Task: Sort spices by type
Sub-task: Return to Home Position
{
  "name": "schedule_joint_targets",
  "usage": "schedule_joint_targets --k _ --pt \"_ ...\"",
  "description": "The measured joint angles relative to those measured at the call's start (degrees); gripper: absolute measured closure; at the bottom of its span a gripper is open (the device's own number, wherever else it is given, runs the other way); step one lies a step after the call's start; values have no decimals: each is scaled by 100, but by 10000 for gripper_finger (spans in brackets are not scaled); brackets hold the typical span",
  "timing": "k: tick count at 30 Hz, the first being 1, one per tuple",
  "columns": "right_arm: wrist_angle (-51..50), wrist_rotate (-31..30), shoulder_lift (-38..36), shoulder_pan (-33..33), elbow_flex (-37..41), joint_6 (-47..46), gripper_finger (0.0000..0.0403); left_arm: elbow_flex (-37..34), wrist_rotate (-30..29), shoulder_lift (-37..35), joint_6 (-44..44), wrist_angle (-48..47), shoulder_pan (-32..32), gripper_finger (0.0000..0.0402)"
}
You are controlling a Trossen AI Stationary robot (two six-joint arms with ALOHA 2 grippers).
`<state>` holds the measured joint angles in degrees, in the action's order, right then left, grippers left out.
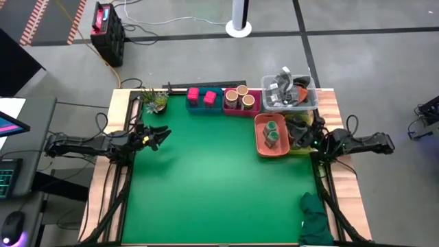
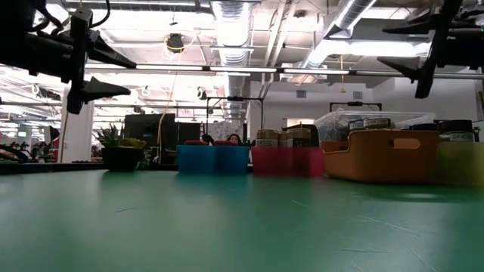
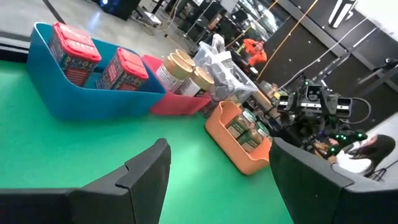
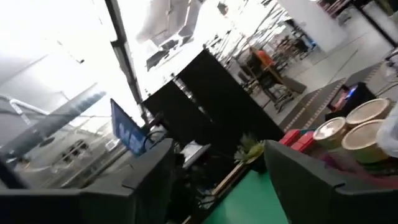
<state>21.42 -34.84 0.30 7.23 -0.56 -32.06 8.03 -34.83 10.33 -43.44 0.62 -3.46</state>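
Two pink-red tins (image 1: 200,97) stand in a blue bin (image 1: 204,107). Three tan-topped jars (image 1: 240,96) stand in a pink bin (image 1: 241,110). Green-topped jars (image 1: 273,132) sit in an orange bin (image 1: 260,137); more dark jars (image 1: 299,127) stand beside it, under my right arm. My left gripper (image 1: 161,135) hangs open above the mat's left side, and in its wrist view (image 3: 217,149) it faces the bins. My right gripper (image 1: 317,142) hangs open in the air by the table's right edge, close to the orange bin, and holds nothing (image 4: 217,149).
A clear tub of grey metal parts (image 1: 289,92) stands at the far right corner. A potted plant (image 1: 155,101) sits at the far left, and a dark green cloth (image 1: 315,219) lies at the near right corner. A yellow bin (image 2: 461,162) stands right of the orange one. The green mat (image 1: 212,178) spreads in front.
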Motion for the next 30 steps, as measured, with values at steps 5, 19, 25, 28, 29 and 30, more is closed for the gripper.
schedule_joint_targets --k 5,19,25,28,29,30 --pt "-455 311 0 51 0 -253 164 0 3 4 306 -401 11 143" --pt "-1671 324 59 98 0 -806 187 39 -24 22 1089 -2251 22 143" --pt "-1691 324 61 99 0 -806 186 33 -18 22 1125 -2251 22 143" --pt "-1695 324 61 98 0 -805 186 26 -15 22 1149 -2260 22 143" --pt "-1697 324 61 98 0 -806 186 26 -15 22 1149 -2266 22 143" --pt "-1697 324 61 100 0 -804 186 24 -13 22 1149 -2269 22 143"
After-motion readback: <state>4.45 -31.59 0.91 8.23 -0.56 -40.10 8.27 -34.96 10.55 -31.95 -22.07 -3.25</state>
